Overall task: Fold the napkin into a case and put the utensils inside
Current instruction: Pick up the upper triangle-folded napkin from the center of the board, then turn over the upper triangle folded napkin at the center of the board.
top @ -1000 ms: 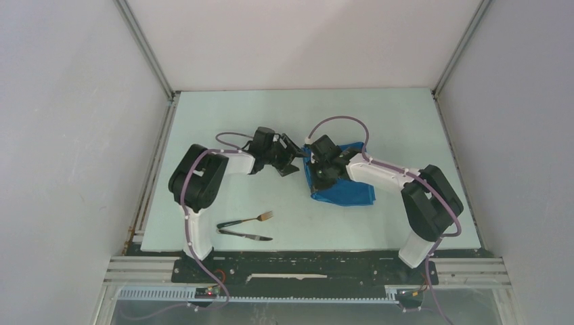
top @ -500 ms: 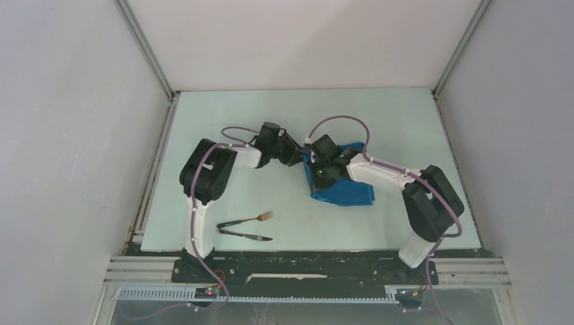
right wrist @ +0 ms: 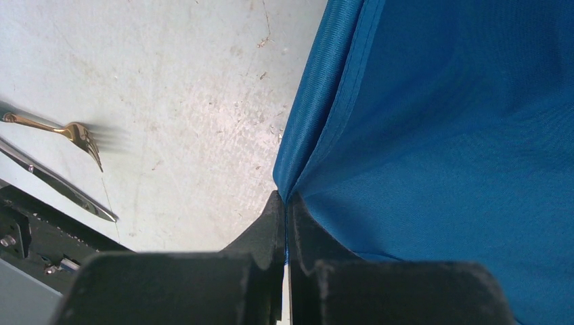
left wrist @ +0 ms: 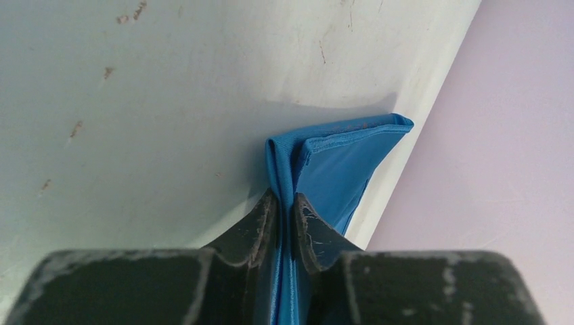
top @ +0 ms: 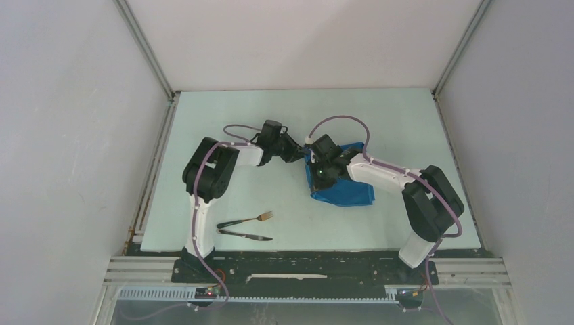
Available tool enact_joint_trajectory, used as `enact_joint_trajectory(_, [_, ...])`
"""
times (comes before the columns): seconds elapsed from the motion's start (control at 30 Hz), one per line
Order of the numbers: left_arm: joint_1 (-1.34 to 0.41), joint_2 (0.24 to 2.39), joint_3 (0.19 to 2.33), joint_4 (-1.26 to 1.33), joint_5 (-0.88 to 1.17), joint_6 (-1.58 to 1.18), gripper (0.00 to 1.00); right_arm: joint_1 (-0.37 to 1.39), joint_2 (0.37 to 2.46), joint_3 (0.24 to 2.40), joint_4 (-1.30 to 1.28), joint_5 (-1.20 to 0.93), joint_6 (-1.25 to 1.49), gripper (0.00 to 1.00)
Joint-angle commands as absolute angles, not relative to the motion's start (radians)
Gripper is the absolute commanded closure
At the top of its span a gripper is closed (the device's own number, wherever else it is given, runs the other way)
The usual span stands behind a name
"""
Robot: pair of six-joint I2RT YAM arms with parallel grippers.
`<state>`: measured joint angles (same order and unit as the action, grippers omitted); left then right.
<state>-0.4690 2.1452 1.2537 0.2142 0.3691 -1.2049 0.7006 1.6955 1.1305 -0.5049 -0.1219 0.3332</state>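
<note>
Pale table (top: 223, 115), left jaws and right jaws each clamped on blue napkin (top: 348, 193)

Left tool (top: 300, 156) meets the napkin's (top: 348, 193) left edge; right tool (top: 317, 179) is just nearer, over that edge. Fork (top: 245, 220) and knife (top: 245, 235) lie on the surface (top: 379, 122), well nearer, left of both tools.

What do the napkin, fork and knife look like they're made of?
The napkin looks like woven fabric, bright blue with a slight sheen; a fine ribbed weave and a stitched hem show. The fork is likely metal, gold-toned and glossy, with glints on the tines. The knife is probably metal too, dark with a reflective streak; its handle is at its left end.
</note>
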Motion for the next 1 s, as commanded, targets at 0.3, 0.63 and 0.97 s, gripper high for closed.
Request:
enact_joint_trajectory(0.3, [-0.427,2.089,1.295,0.151,0.364,-1.149,1.0,0.709,1.656,1.127,-0.491,-0.118,0.315,1.0])
enact_joint_trajectory(0.63, [-0.297,1.8,1.18,-0.113,0.274,-1.107,1.0,0.839,1.682,1.202,-0.448,-0.186,0.405,1.0])
enact_joint_trajectory(0.97, [-0.066,1.355,1.272,-0.629,0.032,-0.91,1.0,0.978,1.785,1.48,-0.191,-0.555,0.601,1.0])
